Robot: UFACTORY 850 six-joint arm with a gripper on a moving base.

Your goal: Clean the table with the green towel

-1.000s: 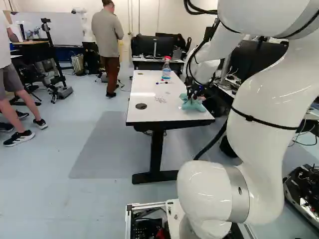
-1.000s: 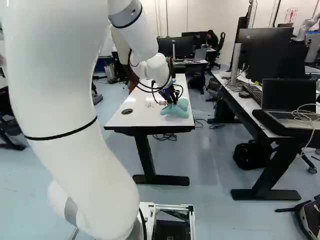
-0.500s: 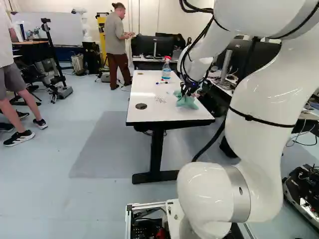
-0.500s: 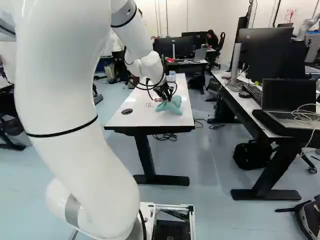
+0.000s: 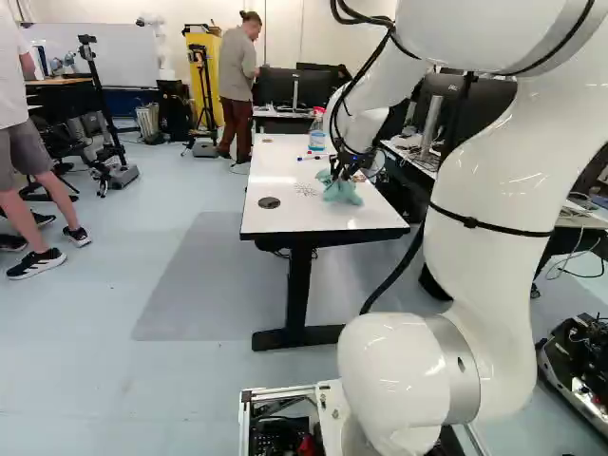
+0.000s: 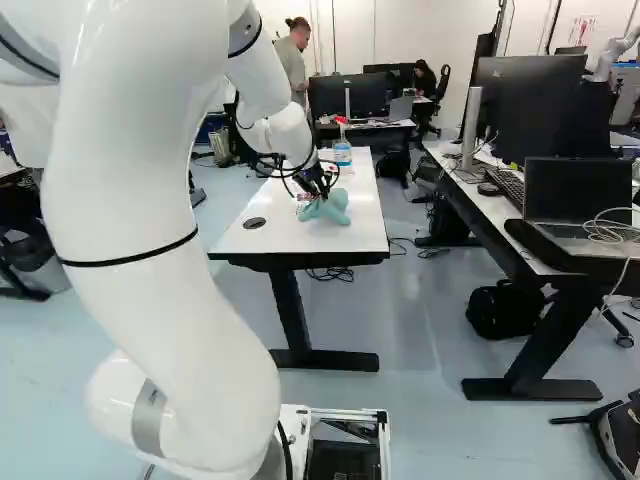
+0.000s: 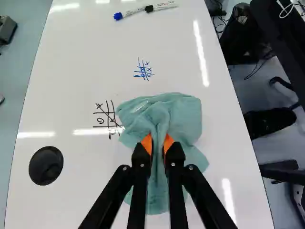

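One green towel (image 7: 185,114), likely light, limp; gripper (image 7: 157,142) pinches central bunch, sound hold. Black grid (image 7: 108,119): gripper's ten o'clock.

On my screens, the soft cloth towel (image 7: 183,114) is of a pale blue-green colour, and I see it as plain. The smooth table (image 7: 71,76) has a glossy white top and black legs. On this white I can distinguish two hand-drawn grid patterns with small signs inside: one black (image 7: 108,114), the other blue (image 7: 144,70). Of the slim white pens, one (image 7: 131,12) carries a blue cap, one (image 7: 164,6) a black cap. The round table inset (image 7: 45,165) is black. My gripper (image 6: 323,194) is black, its pads (image 7: 147,143) bright orange. My arm (image 5: 494,256) is glossy white, with thin black bands.
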